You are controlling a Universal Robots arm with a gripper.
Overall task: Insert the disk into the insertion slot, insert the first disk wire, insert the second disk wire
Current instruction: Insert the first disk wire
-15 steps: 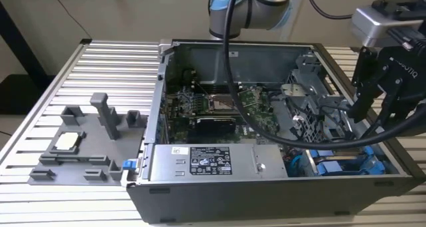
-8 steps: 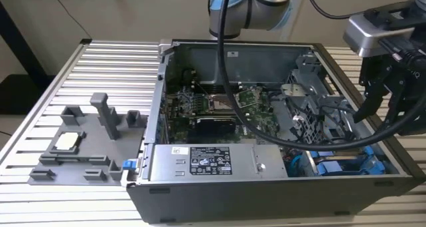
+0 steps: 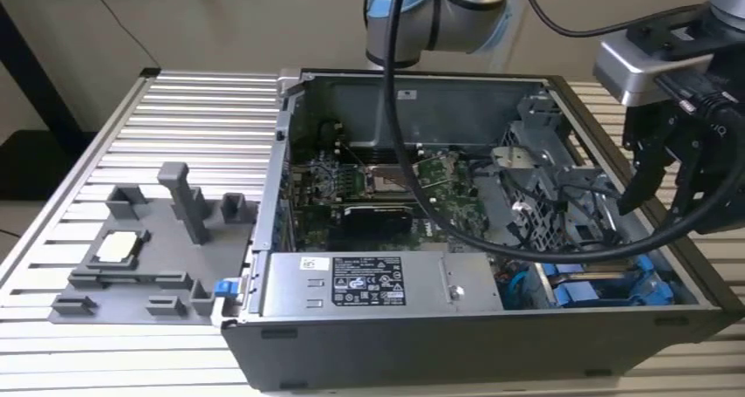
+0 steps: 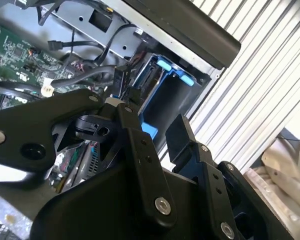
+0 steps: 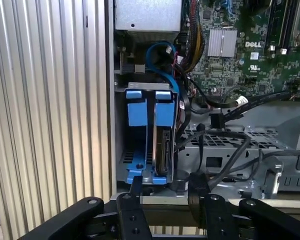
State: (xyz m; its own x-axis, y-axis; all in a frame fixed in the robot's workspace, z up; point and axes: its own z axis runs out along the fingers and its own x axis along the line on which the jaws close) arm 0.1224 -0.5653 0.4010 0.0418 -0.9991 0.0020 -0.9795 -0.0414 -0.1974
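1. The gripper (image 3: pixel 666 196) is hovering over the computer case (image 3: pixel 466 336) at the exterior view's right, above the corner where the blue drive carriers are sitting.
2. Its jaws are standing released. The two black fingers (image 5: pixel 135 186) are spreading apart in both wrist views, with nothing clamped between them.
3. The disk (image 5: pixel 162 150) is standing on edge in its blue carrier frame (image 5: pixel 163 112), seated inside the insertion slot (image 5: pixel 140 86), and the fingertips are hanging near its exposed end.
4. A second blue carrier (image 5: pixel 136 112) is sitting just beside it, on the side nearer the case wall.
5. A blue cable (image 5: pixel 162 60) is arching from near the power-supply box (image 5: pixel 147 15) toward the disk; whether it is plugged in cannot be told.
6. Black cables (image 5: pixel 230 107) are lying across the perforated grey cage (image 5: pixel 225 145) — one is passing close to a fingertip.
7. A grey fixture (image 3: pixel 152 240) is resting on the ribbed table (image 3: pixel 174 109), apart from the case, at the exterior view's left.
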